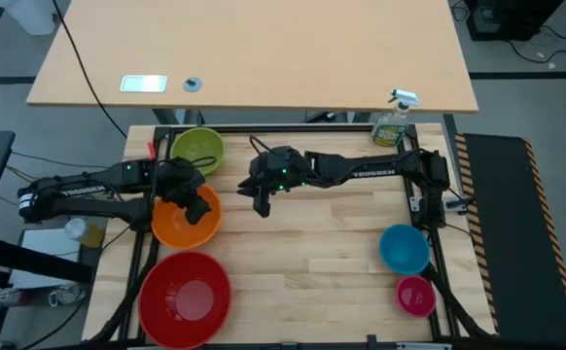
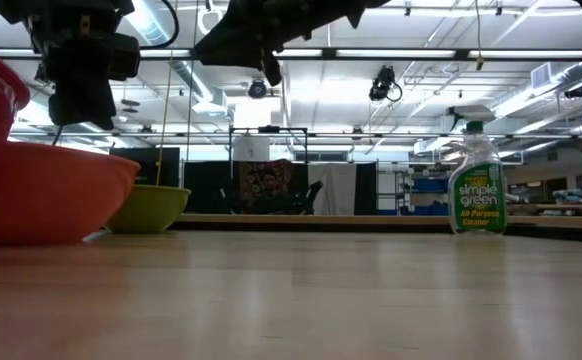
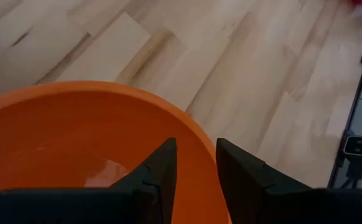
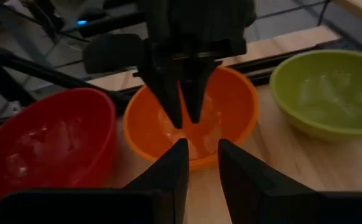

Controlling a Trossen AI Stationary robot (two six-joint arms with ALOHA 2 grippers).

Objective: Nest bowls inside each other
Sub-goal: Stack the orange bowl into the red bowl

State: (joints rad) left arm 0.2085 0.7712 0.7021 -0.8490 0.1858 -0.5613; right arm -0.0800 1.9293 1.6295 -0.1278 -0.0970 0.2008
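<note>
The orange bowl (image 1: 171, 229) rests on its base at the table's left, between the lime green bowl (image 1: 197, 151) behind it and the big red bowl (image 1: 186, 297) in front of it. My left gripper (image 1: 197, 206) is over the orange bowl, open by a narrow gap, with the bowl's right-hand rim (image 3: 201, 155) showing between its fingers. My right gripper (image 1: 262, 206) hangs above the table's middle, open and with nothing between its fingers, facing the orange bowl (image 4: 231, 106). The blue bowl (image 1: 405, 248) and the magenta bowl (image 1: 414, 295) sit at the near right. My left gripper comes at the orange bowl slanting down from the table's left. One finger (image 3: 159, 174) stands over the inside and the other finger (image 3: 246, 177) outside the rim. Whether either touches the rim, I cannot tell. The bowl sits upright on the table (image 2: 41, 190).
A green spray bottle (image 1: 392, 124) stands at the table's far right corner. The black frame rails (image 1: 429, 194) run along the table's edges. Bare wood (image 1: 312, 253) lies between the left bowls and the blue and magenta bowls.
</note>
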